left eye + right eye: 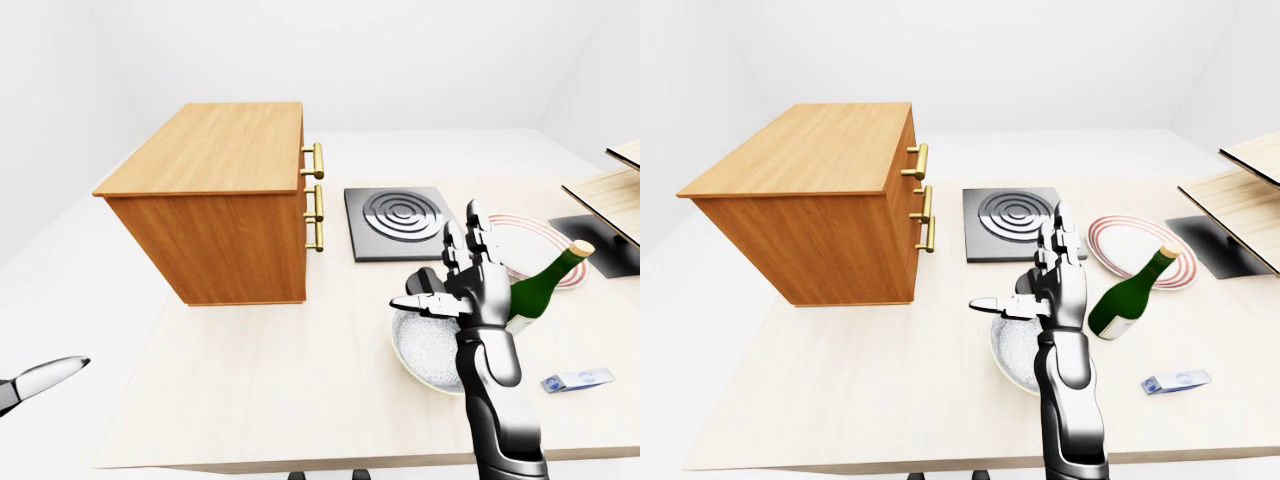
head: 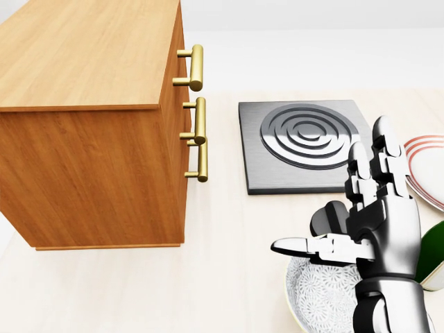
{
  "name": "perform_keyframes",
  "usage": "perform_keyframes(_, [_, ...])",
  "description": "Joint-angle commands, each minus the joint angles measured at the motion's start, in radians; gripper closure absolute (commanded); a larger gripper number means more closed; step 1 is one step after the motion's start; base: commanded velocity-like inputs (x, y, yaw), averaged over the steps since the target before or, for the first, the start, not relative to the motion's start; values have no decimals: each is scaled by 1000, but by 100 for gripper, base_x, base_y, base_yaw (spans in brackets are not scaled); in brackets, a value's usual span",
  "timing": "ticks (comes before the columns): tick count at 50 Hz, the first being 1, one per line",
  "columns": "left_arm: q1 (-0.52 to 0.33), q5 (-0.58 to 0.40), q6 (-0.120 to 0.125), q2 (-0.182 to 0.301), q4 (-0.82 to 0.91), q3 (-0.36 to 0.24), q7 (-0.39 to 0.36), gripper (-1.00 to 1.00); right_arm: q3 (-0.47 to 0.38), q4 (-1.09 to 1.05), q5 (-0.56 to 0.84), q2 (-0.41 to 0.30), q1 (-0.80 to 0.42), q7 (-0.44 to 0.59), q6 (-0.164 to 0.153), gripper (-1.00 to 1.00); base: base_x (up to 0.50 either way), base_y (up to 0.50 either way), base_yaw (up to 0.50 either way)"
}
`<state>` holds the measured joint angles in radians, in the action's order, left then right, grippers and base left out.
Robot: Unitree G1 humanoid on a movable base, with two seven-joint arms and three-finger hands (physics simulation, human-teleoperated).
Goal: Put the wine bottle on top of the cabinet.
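1. Right hand (image 1: pixel 1045 270) raised over the table (image 1: pixel 860 370), palm upright, fingers (image 2: pixel 378 163) straight up, thumb out toward the view's left. Spread wide, gripping nothing.
2. Left hand (image 1: pixel 40 378): only a silver tip shows at the left-eye view's lower left edge, off the table. Cannot tell if open or closed.
3. Bottle (image 1: pixel 1128 292), green glass with tan cap, stands tilted just right of the right hand, neck leaning up and to the right. Not touched by the hand in the right-eye view. Its base rests on the table.
4. Bowl (image 1: pixel 425 345), patterned inside, lies directly below and behind the right hand, partly hidden by the forearm. A dark knob-like object (image 2: pixel 331 218) sits at the bowl's upper rim.
5. Plate (image 1: pixel 1130 245), red-ringed, lies above the bottle; the bottle's neck overlaps its rim.
6. Hob (image 2: pixel 305 142), dark square with concentric rings, lies above the hand.
7. Cabinet (image 1: pixel 810 205), wooden with three brass handles, stands well left of the hand; its top is bare.
8. Small blue-white packet (image 1: pixel 1175 381) lies below the bottle, near the table's edge.
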<state>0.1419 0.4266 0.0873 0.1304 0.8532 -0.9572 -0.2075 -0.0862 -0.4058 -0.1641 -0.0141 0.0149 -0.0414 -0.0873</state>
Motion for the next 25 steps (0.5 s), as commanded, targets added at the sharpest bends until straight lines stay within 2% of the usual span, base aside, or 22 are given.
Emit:
perform_keyframes(1, [1,5,0,2,2,-2,2,-100,-1,10,1,2,0,-3,0,-100,0,0,0])
perform_keyframes(11, [2,5,0,0,-2,-3,-1,-100,-29,-135,-14,-9,-30,-46,0,-100,0,0,0])
perform_keyframes(17, [6,1,0,-4,-6,0,-4,-100,-96,-231,18,-26,-90,-167,0,-100,0,0,0])
perform_keyframes(18, [6,1,0,-5,-8,0,-5,-100,-129,-259,14,-26,-107,-210,0,-100,0,0,0])
perform_keyframes(25, [5,-4,0,-6,-8,8,-3,-100,-166,-309,-6,-48,-114,-279,0,-100,0,0,0])
